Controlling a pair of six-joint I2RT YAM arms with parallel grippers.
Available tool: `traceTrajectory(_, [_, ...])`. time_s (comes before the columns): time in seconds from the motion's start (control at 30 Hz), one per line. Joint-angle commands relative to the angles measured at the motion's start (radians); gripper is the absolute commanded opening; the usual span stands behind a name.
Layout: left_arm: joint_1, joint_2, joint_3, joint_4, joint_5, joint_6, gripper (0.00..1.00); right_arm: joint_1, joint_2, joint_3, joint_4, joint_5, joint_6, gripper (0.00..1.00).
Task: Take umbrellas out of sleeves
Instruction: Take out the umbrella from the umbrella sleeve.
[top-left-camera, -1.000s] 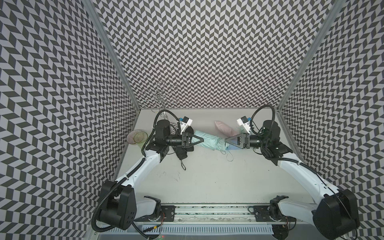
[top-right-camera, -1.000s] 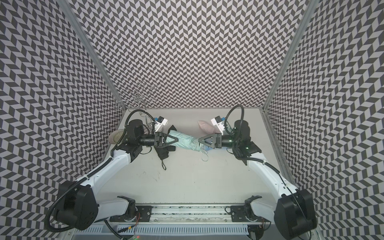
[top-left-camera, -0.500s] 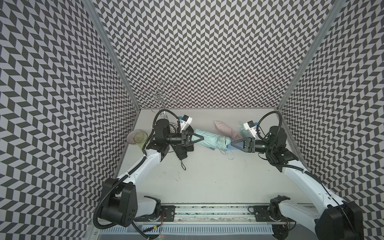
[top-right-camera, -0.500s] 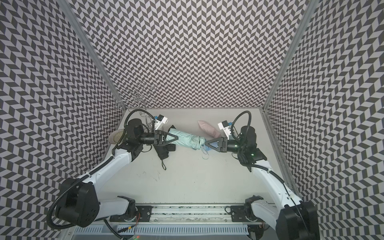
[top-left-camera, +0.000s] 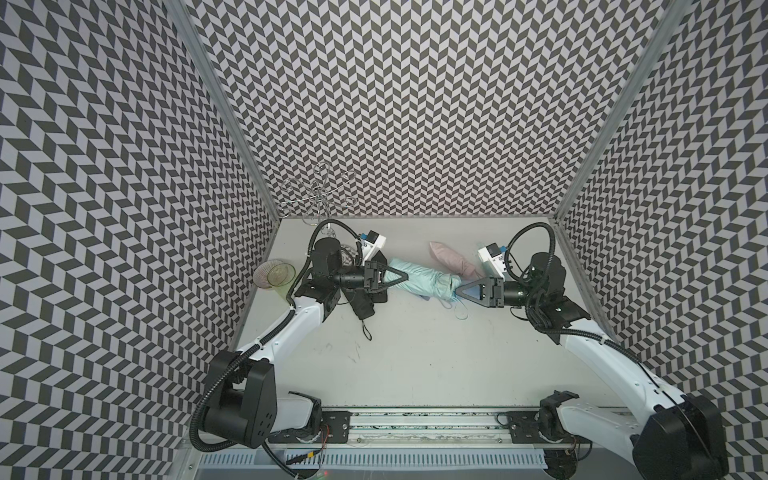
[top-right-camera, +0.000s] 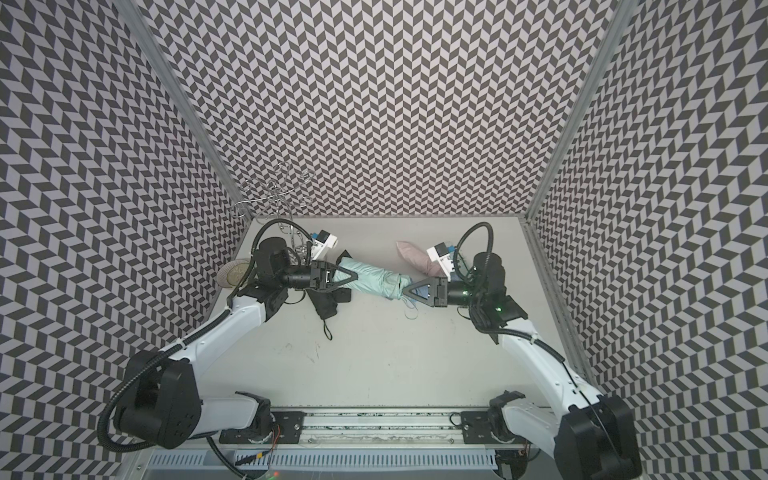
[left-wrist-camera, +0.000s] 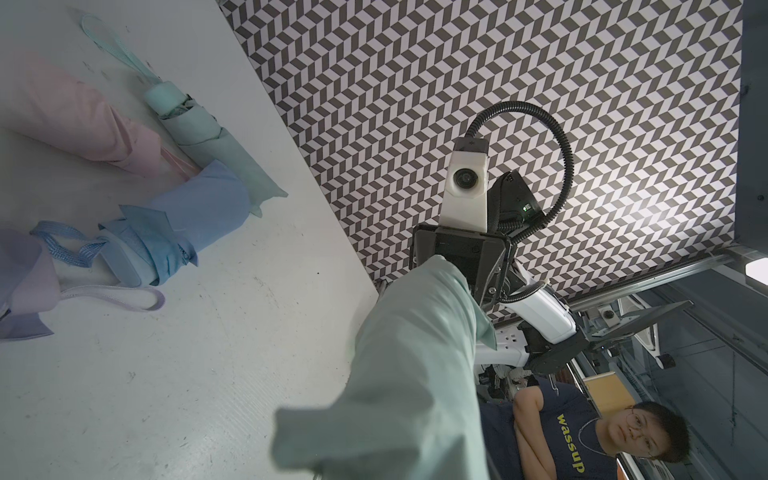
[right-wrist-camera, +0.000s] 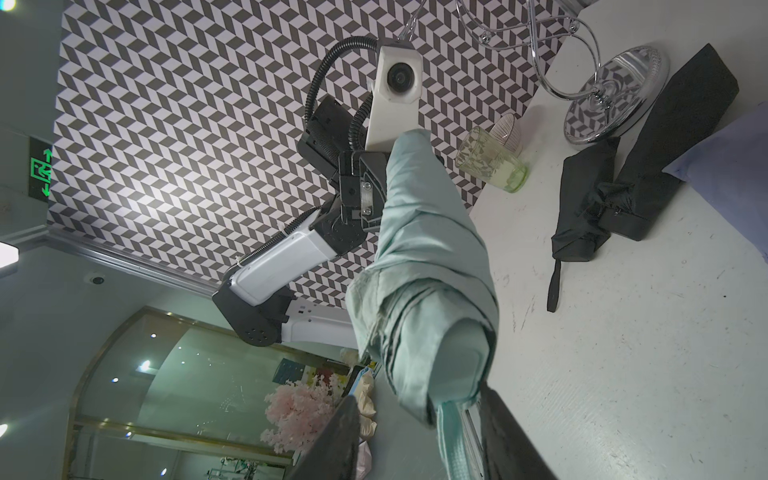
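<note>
Your left jaws pinch the mint-green fabric sleeve (top-left-camera: 409, 276); right jaws are closing on its protruding pleated mint-green umbrella (top-left-camera: 444, 284). Left wrist view adds a sleeved light-blue umbrella (left-wrist-camera: 145, 249).

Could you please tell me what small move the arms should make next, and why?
Probably draw the right gripper away from the left gripper: it is still closing on the mint green umbrella by its handle, while the left pinches the mint green sleeve around it.
</note>
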Motion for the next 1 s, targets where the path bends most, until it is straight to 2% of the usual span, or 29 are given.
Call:
traceTrajectory(0.0, [-0.010, -0.014, 0.022, 0.058, 0.029, -0.006, 0.00, 0.019, 0.015, 0.028, 0.071, 0.018, 0.014, 0.42])
traceTrajectory(0.5, [-0.034, -0.011, 0.026, 0.059, 0.038, -0.001, 0.00, 0.049, 0.060, 0.031, 0.123, 0.055, 0.041, 0.29])
traceTrajectory(0.97, [-0.054, -0.007, 0.030, 0.049, 0.043, 0.011, 0.00, 0.107, 0.117, 0.064, 0.156, 0.088, 0.050, 0.32])
